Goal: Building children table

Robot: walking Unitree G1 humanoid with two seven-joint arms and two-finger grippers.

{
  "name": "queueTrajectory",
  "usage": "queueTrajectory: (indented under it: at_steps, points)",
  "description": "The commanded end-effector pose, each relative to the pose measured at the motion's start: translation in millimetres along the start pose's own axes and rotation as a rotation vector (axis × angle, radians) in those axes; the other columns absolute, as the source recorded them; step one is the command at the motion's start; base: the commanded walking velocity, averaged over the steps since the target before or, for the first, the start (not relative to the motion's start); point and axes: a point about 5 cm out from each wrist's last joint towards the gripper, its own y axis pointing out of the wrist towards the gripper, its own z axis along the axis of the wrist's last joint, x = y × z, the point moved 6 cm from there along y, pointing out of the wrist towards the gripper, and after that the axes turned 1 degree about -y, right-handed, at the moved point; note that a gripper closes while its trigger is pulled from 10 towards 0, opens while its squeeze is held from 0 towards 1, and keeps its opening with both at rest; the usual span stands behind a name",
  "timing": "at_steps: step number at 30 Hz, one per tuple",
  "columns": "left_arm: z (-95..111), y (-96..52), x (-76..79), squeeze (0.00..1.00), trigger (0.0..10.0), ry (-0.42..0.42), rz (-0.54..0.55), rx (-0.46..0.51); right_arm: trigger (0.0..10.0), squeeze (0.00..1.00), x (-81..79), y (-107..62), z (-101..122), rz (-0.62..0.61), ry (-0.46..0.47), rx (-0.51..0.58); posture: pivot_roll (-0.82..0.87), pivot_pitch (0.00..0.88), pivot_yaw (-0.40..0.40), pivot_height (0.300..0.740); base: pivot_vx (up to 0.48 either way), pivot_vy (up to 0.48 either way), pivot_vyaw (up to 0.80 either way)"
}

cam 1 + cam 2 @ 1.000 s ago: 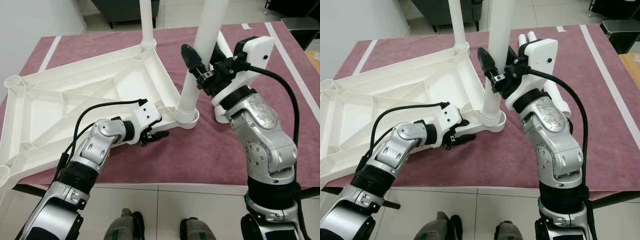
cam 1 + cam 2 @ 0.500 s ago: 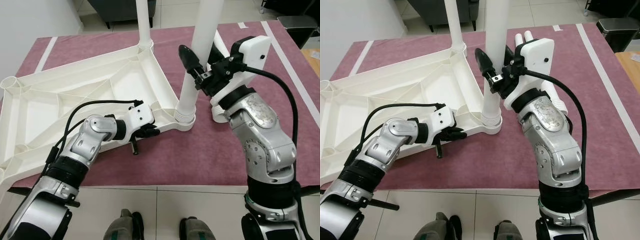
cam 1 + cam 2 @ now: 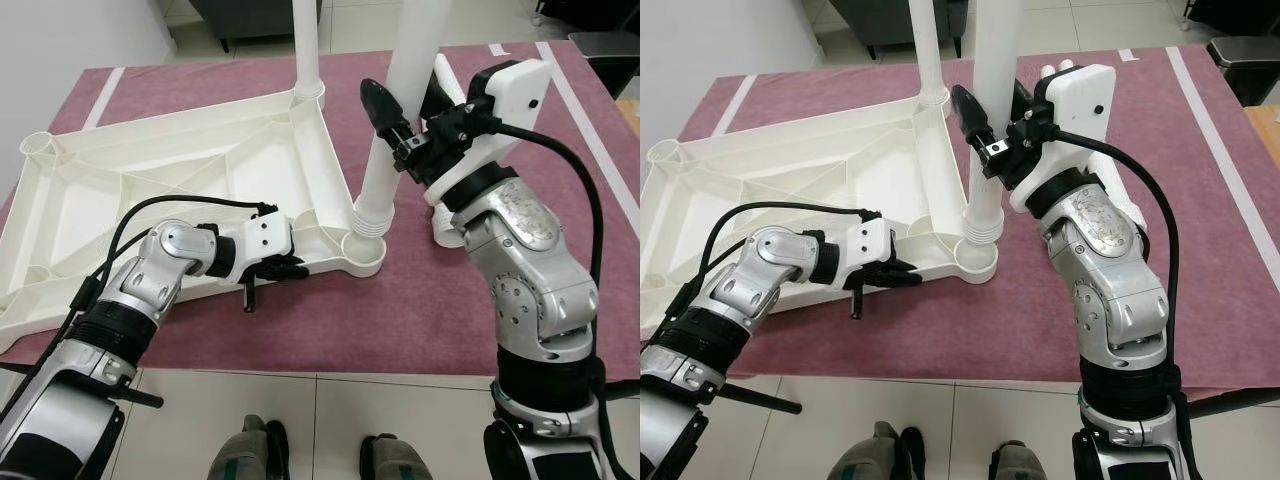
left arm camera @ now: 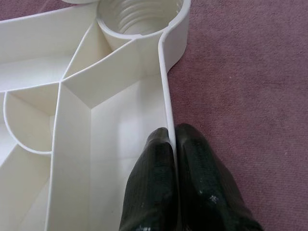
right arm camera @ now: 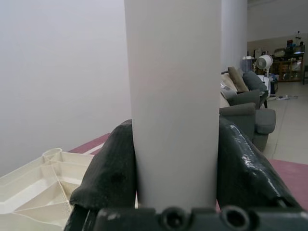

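Right gripper clamped on leg, thread just beside socket, not in. Left gripper pinching tabletop rim. Risk: tilted leg cross-threads; thin rim slips.

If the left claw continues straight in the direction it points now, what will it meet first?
The left claw, shut on the thin rim of the white plastic table top, points along that rim. First it would probably meet the round threaded corner socket.

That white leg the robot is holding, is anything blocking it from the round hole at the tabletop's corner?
Nothing visible does. The leg, held by the right gripper, stands beside the empty corner socket, its threaded end just next to the rim.
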Motion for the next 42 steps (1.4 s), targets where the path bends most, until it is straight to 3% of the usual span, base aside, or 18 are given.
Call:
queueTrajectory:
  at_steps: [1,5,6,7,8,10,12,13,17,19,21,22,26,27,33,36,39,42]
  points:
    - [20.9,-2.8,-9.2,0.0,0.0,0.168,-0.017,0.006,10.0,0.0,-7.2,1.0,9.8,0.031,0.007,0.037,-0.09,0.142,0.12,0.74,0.0,0.0,0.0]
    - [15.2,-1.3,-10.7,0.0,0.0,0.175,-0.004,-0.02,10.0,0.0,-8.3,0.2,9.9,0.03,0.009,0.037,-0.1,0.142,0.125,0.74,0.0,0.0,0.0]
    - [12.4,-0.1,-8.3,0.0,10.0,0.175,-0.004,-0.026,10.0,0.0,-8.4,-0.4,9.9,0.029,0.009,0.036,-0.1,0.142,0.126,0.74,0.0,0.0,0.0]
    - [12.4,-0.1,-8.3,0.0,10.0,0.175,-0.004,-0.026,10.0,0.0,-8.4,-0.4,9.9,0.029,0.009,0.036,-0.1,0.142,0.126,0.74,0.0,0.0,0.0]
    - [10.8,1.8,-3.4,1.0,10.0,0.142,-0.005,-0.013,10.0,0.0,-8.2,-1.1,9.8,0.026,0.008,0.034,-0.1,0.142,0.127,0.74,0.0,0.0,0.0]
    - [10.8,1.8,-3.4,1.0,10.0,0.142,-0.005,-0.013,10.0,0.0,-8.2,-1.1,9.8,0.026,0.008,0.034,-0.1,0.142,0.127,0.74,0.0,0.0,0.0]
    - [16.6,3.4,0.1,1.0,10.0,0.074,0.022,0.056,10.0,0.0,-8.2,-1.6,10.0,0.029,0.003,0.032,-0.1,0.143,0.123,0.74,0.0,0.0,0.0]
    - [23.0,1.9,-3.9,0.0,10.0,0.046,0.059,0.101,10.0,0.0,-9.4,-1.7,10.3,0.041,-0.004,0.03,-0.1,0.143,0.122,0.74,0.0,0.0,0.0]
    - [31.3,-2.1,-16.4,0.0,10.0,0.011,0.143,0.157,10.0,0.0,-12.8,-2.1,11.0,0.069,-0.019,0.025,-0.1,0.143,0.122,0.74,0.0,0.0,0.0]
    - [40.4,-8.5,-34.6,0.0,10.0,-0.037,0.263,0.219,10.0,0.0,-18.7,-4.3,11.0,0.108,-0.032,0.016,-0.1,0.144,0.121,0.74,0.0,0.0,0.0]
    - [40.4,-8.5,-34.6,0.0,10.0,-0.037,0.263,0.219,10.0,0.0,-18.7,-4.3,11.0,0.108,-0.032,0.016,-0.1,0.144,0.121,0.74,0.0,0.0,0.0]
    - [45.2,-11.9,-41.9,1.0,10.0,-0.057,0.315,0.251,10.0,0.0,-21.7,-5.7,10.9,0.127,-0.036,0.011,-0.1,0.144,0.121,0.74,0.0,0.0,0.0]
    - [58.6,-19.3,-58.4,1.0,10.0,-0.086,0.445,0.329,10.0,0.0,-29.4,-9.4,9.6,0.178,-0.038,-0.006,-0.1,0.149,0.117,0.74,0.0,0.0,0.0]
    - [65.1,-21.5,-62.8,0.0,10.0,-0.1,0.477,0.366,10.0,0.0,-32.8,-10.7,8.7,0.198,-0.035,-0.013,-0.09,0.151,0.116,0.74,0.0,0.0,0.0]
    - [80.7,-24.0,-74.6,0.0,10.0,-0.133,0.559,0.439,10.0,0.0,-46.0,-13.1,5.4,0.258,-0.006,-0.025,-0.09,0.15,0.116,0.74,0.0,0.0,0.0]
    - [91.5,-20.3,-80.0,0.0,10.0,-0.168,0.568,0.484,10.0,0.0,-60.5,-15.1,4.0,0.339,0.037,-0.028,-0.09,0.148,0.12,0.74,0.0,0.0,0.0]
    - [102.7,-16.2,-79.1,0.0,10.0,-0.202,0.527,0.535,10.0,0.0,-74.6,-19.4,4.8,0.428,0.093,-0.027,-0.09,0.146,0.123,0.74,0.0,0.0,0.0]
    - [110.9,-17.6,-66.8,0.0,10.0,-0.237,0.404,0.591,10.0,0.0,-87.5,-29.6,12.1,0.559,0.166,-0.012,-0.1,0.145,0.134,0.74,0.0,0.0,0.0]
